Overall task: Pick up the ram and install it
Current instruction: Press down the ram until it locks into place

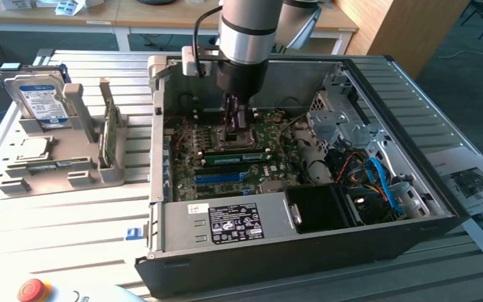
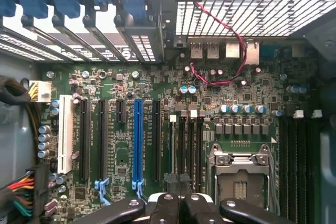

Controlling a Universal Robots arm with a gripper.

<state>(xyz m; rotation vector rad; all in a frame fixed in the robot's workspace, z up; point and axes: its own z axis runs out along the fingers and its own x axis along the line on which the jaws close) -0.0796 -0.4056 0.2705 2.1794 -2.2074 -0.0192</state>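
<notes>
Parts stand in a grey plastic holder at the exterior view's left, on the pale slatted bench. A silver hard drive with a blue label stands up in it.

Next comes the open black metal computer case, with the big green motherboard lying flat inside. The ram, a long thin green stick, looks to be in a slot on that board. It lies between the bright blue plastic slot and the square silver chip socket.

The black pincer hangs straight down from the silver arm, right over the ram. Its two tips are closed tight together and nothing shows between them. I cannot tell if the tips touch the stick or float just above it.

I think the job now is to push the ram fully into its slot. To do that well, the push should go straight down, not at a tilt. The closed tips should sit right on the thin top edge, so they do not slide off onto the socket or the small round parts close by. The stick should go down the same at both ends. A soft, slow push is best, because the board can bend.

At the exterior view's right, blue flat cables curl in the corner, well apart from the work.
</notes>
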